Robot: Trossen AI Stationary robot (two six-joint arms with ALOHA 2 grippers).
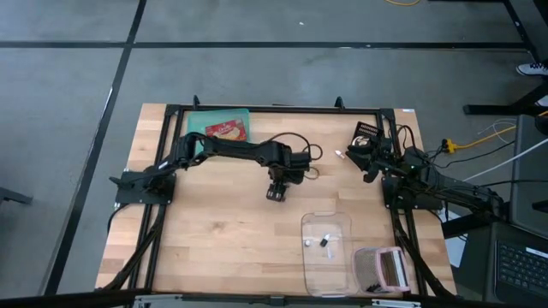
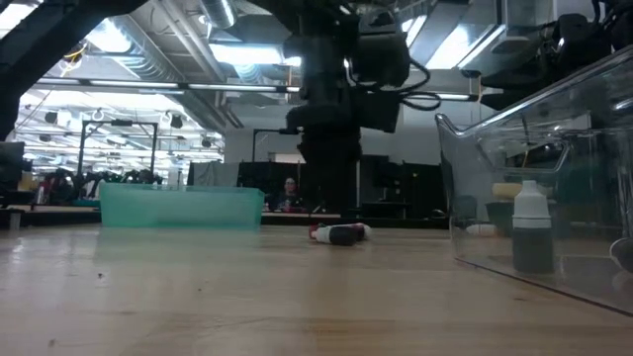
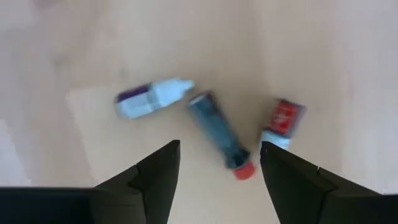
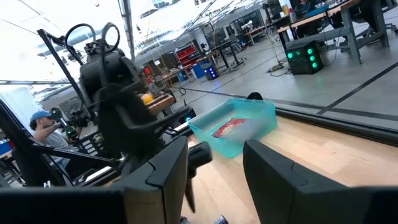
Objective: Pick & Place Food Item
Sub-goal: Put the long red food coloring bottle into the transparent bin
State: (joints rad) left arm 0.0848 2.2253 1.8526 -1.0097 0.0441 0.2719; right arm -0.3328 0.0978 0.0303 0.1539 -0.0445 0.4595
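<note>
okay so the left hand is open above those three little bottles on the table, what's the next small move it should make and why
Probably a straight descent onto the dark tube with the red cap. The left hand hangs open above it, holding nothing, and the tube lies almost between the fingers. The white dropper bottle and the red-labelled bottle lie close on either side, so it should stay centred to avoid nudging them.

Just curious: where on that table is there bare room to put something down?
Bare wood lies between the clear bin and the table's left edge. Crowded: under the open left gripper, where three small items lie, and by the teal tray.
</note>
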